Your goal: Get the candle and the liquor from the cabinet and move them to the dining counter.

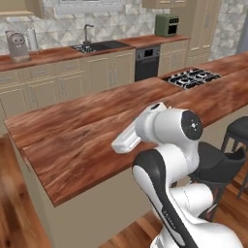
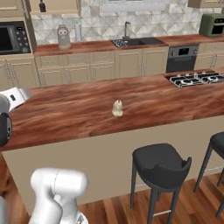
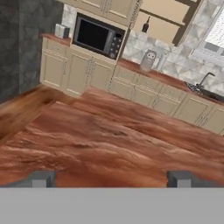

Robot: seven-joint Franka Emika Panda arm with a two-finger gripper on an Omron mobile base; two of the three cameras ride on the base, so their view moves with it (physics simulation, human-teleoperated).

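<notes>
I am facing the dining counter [image 2: 78, 118], the long reddish-brown wood-grain top that I am taking as my landmark. It is running across both base views and lying under my hand in the hand view [image 3: 100, 144].

Behind the dining counter, the tan wall cabinet [image 3: 164, 19] is standing open, its shelves showing pale. The liquor [image 3: 145, 26], a small black bottle, is sitting upright on a shelf inside it; in the right base view the same bottle [image 2: 42, 6] is showing high above the far worktop.

At the dining counter's right end the black cooktop [image 2: 197, 79] is sitting inset in the wood. In front of the dining counter, 2 dark stools are standing, the nearer one [image 2: 159, 164] just below the counter's edge.

The candle [image 2: 117, 108] is resting on the dining counter, near the middle of its top, touching the wood and apart from the cooktop.

My pincer [image 3: 112, 178] is hanging wide apart over the dining counter, its 2 dark tips holding nothing.
</notes>
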